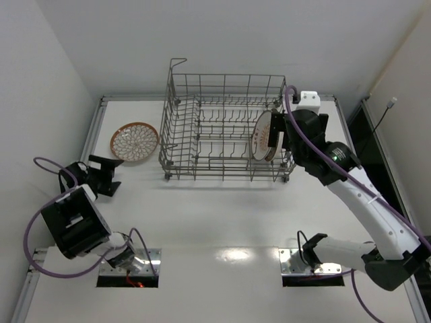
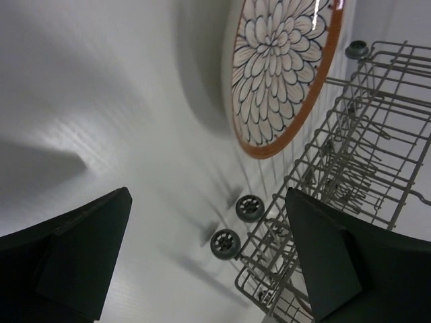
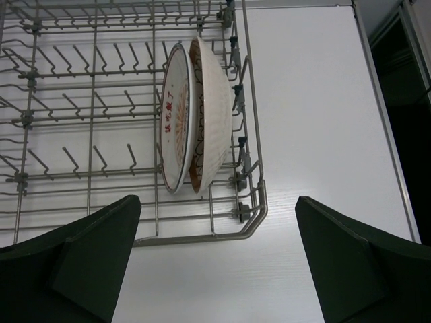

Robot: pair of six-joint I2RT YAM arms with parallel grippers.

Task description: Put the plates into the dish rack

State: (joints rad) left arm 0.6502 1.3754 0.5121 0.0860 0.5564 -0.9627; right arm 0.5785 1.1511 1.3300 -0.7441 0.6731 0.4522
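The white surface (image 1: 222, 222) carries the grey wire dish rack (image 1: 180, 134) on small wheels (image 2: 250, 207), and a petal-patterned plate (image 1: 135, 141) lying flat just beside its left end.

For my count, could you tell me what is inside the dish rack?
Standing on edge at its right end: a sunburst plate and a deeper plate, whose face is mostly covered.

The petal plate (image 1: 135, 141) on the white counter (image 1: 215, 215) is showing white scale-like petals outlined in dark lines, ringed by an orange-brown rim. The dish rack (image 1: 229, 84) is showing grey wire. The sunburst plate (image 3: 176, 128) is displaying orange rays and red characters on white; the ribbed plate (image 3: 214, 101) is showing a white underside
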